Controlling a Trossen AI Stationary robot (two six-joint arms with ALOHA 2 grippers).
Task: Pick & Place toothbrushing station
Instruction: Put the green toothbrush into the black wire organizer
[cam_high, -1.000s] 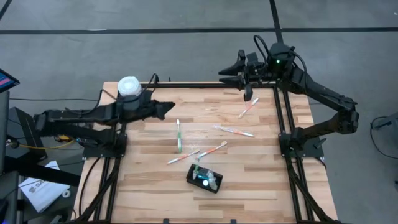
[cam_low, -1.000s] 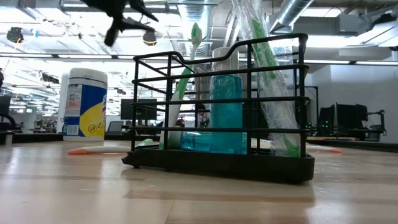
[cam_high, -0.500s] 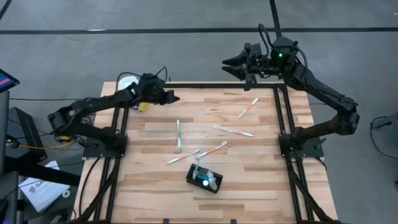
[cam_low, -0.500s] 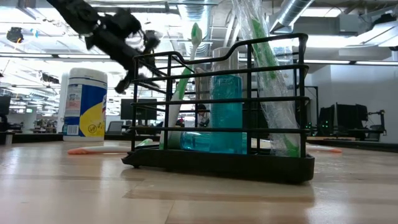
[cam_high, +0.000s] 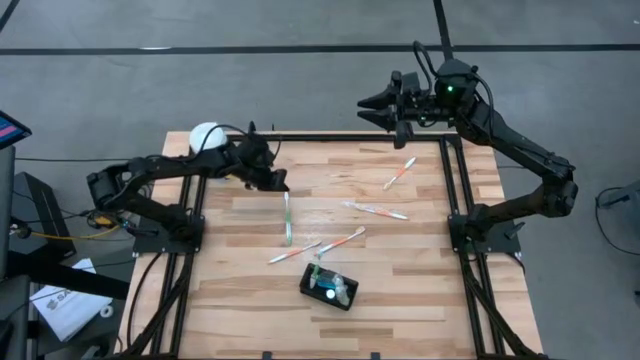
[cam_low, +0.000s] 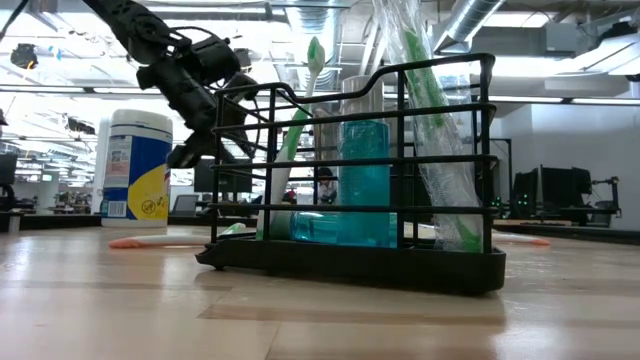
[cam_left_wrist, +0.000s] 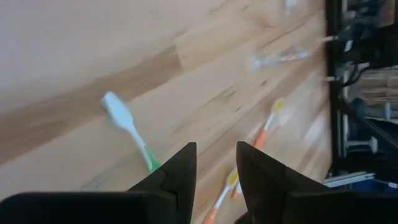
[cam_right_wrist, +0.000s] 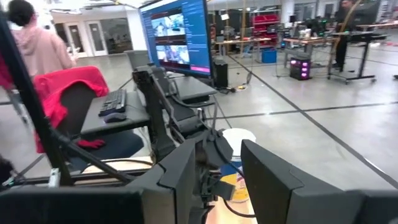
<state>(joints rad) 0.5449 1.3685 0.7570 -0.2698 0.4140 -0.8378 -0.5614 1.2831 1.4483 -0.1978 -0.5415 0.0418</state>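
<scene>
Toothbrush holder (cam_high: 329, 287): black wire rack, already loaded, near table (cam_high: 400, 310) front edge, well apart from both grippers.
Judge stiff, light, top-heavy; grip top rail, keep upright.
Long axis skewed to table edge.
Left gripper (cam_high: 279, 184) fingers (cam_left_wrist: 177, 171) narrowly apart, empty, over green toothbrush (cam_high: 288, 218) head.
Right gripper (cam_high: 366, 101) raised beyond far edge, fingers (cam_right_wrist: 273, 171) narrowly apart, empty.

No text, brand, number or sign could be read. The blue-and-yellow label on the white-lidded canister (cam_low: 137, 166) at the desk's far left corner carried print too small to make out. The white sheet (cam_high: 62, 303) on the floor beside the desk's left edge bore dark lettering, also illegible. The monitor (cam_right_wrist: 176, 38) showed pictures and text too small to read.
</scene>
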